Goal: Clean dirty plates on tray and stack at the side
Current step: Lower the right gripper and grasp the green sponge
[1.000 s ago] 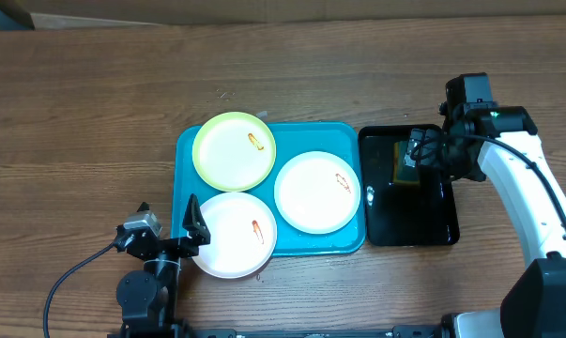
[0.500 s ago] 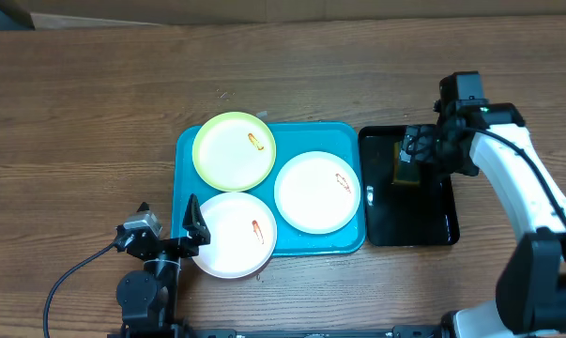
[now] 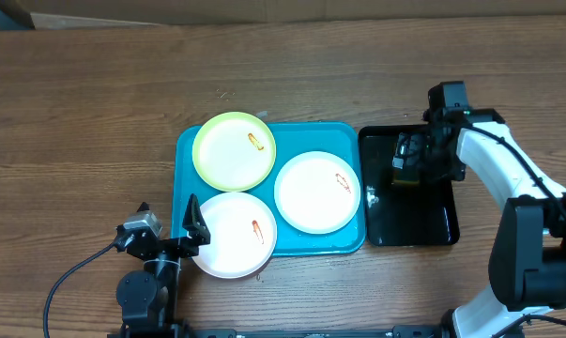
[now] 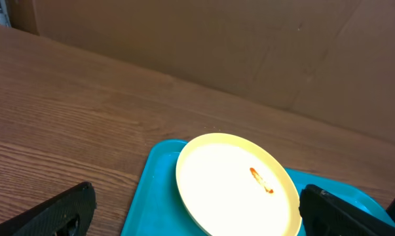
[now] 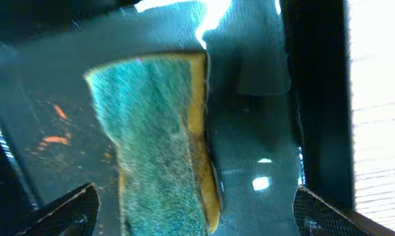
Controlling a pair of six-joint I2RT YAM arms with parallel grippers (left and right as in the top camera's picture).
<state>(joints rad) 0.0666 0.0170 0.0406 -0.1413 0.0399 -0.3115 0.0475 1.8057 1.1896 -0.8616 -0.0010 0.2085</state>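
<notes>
Left gripper point(image 3: 167, 216): jaws spread wide, holding nothing. It sits above the near-left corner of the tray, with one finger point(image 3: 194, 220) over the left edge of the front white plate; whether it touches the plate cannot be told.
Left wrist view: both dark fingertips stand far apart at the bottom corners, with the yellow-green plate and the tray's left end ahead between them.
Right gripper point(image 5: 197, 213): jaws set wide, gripping nothing. It hangs over the back-middle part of the black tray point(image 3: 433, 221), directly above the sponge point(image 5: 151, 131).
Sponge: green scouring face over a yellow body, lying on the glossy black floor between the two fingertips, apart from both in the right wrist view.
Tray point(image 3: 334, 136): turquoise, at the middle of the wooden table point(image 3: 95, 113), just left of the black tray.
Yellow-green plate point(image 3: 234, 150): back-left on the tray, its far edge past the rim, with a red-orange smear near its middle.
White plate at right point(image 3: 317, 192): on the tray's right half, with a smear toward its right side.
Front white plate point(image 3: 234, 235): at the near-left corner, overhanging the near rim onto the table, with a smear right of centre.
Plates together: side by side and close, none stacked.
Backdrop: cardboard wall point(image 4: 249, 46) behind the table.
</notes>
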